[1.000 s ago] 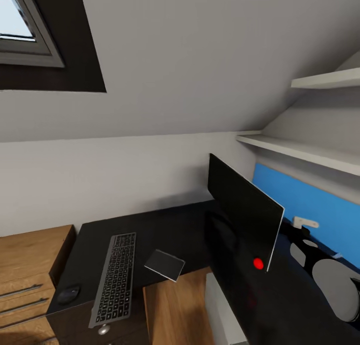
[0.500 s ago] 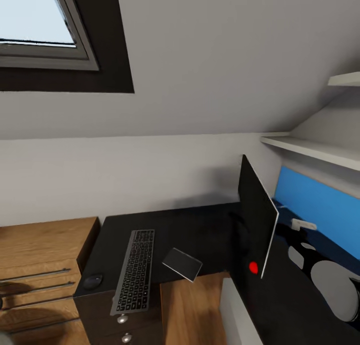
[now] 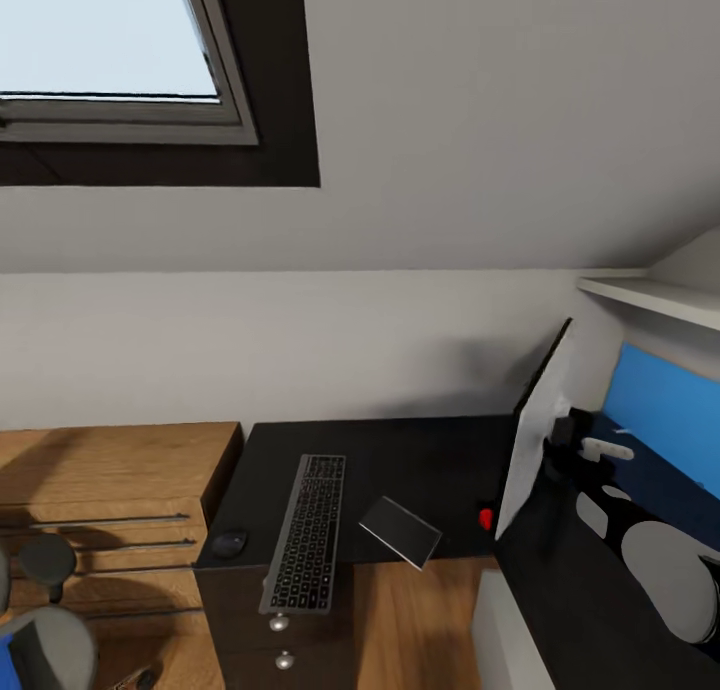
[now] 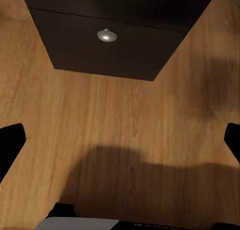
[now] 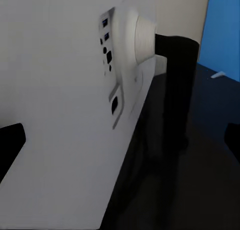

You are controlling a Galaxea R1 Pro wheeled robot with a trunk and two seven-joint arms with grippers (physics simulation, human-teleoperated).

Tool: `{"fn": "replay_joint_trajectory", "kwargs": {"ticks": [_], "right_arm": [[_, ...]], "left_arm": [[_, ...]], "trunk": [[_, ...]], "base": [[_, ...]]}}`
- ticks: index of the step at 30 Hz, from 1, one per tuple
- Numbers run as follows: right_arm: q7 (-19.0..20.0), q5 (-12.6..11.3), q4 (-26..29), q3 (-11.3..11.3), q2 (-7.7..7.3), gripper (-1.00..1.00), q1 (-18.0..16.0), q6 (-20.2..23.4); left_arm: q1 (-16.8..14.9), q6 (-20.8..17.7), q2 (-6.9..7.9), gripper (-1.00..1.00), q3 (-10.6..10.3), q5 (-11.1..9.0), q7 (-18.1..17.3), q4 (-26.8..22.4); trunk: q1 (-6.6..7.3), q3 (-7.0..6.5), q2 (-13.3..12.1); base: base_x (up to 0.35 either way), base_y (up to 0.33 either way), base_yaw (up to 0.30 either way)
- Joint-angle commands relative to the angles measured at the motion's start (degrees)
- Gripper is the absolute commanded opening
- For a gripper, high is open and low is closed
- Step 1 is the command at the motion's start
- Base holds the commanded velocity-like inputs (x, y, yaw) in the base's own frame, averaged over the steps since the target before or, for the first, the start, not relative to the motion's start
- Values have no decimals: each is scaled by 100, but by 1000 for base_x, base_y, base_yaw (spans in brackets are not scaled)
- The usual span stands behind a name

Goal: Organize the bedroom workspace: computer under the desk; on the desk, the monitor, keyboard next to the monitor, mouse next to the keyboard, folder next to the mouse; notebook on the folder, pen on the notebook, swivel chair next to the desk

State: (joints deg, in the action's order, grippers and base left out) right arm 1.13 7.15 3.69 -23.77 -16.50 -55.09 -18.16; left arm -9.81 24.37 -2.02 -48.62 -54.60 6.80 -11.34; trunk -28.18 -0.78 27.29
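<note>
Swung to the left is how the head view is now seen, so more of the skylight (image 3: 100, 40) is shown, and the monitor (image 3: 530, 440) is seen from its edge with its white back showing, where its black screen was seen before. The black desk (image 3: 400, 450) is set against the grey wall, with a wooden drawer cabinet (image 3: 110, 470) beside it. The monitor is stood on the desk near a blue panel (image 3: 665, 410). A white box, the computer (image 3: 500, 630), is seen on the floor by the desk. The grey swivel chair (image 3: 45, 650) is seen well apart from the desk. The keyboard (image 3: 305, 530) is laid on the desk, with a flat dark pad (image 3: 400, 530) near it, hung partly over the edge. The mouse (image 3: 229, 543) is placed just beside the keyboard. The left gripper (image 4: 120, 140) is spread wide over the wood floor (image 4: 150, 120), near a silver knob (image 4: 106, 35). The right gripper (image 5: 120, 140) is spread wide too, close to the monitor's back. The marks by its ports (image 5: 106, 45) are too blurred to be read.
</note>
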Motion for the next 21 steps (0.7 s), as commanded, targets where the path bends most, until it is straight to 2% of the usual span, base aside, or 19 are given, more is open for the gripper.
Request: {"fn": "replay_joint_trajectory", "kwargs": {"ticks": [1, 11, 18, 21], "right_arm": [[18, 68, -8, -22, -2, 100, -2, -21], [17, 68, -8, -22, -2, 100, -2, -21], [12, 68, -12, -22, -10, 100, -2, -21], [14, 68, -26, -22, -11, 100, -2, -21]], "left_arm": [[-4, 16, -2, 100, -51, -6, 49, 0], [-4, 16, 0, 100, -50, -6, 50, 0], [-4, 16, -3, 100, -50, -6, 48, 0], [-4, 18, -1, 100, -51, -5, 43, 0]], "trunk": [[-2, 2, 4], [-2, 2, 4], [-2, 2, 4], [-2, 2, 4]], "base": [[0, 0, 273], [0, 0, 273], [0, 0, 14], [0, 0, -144]]}}
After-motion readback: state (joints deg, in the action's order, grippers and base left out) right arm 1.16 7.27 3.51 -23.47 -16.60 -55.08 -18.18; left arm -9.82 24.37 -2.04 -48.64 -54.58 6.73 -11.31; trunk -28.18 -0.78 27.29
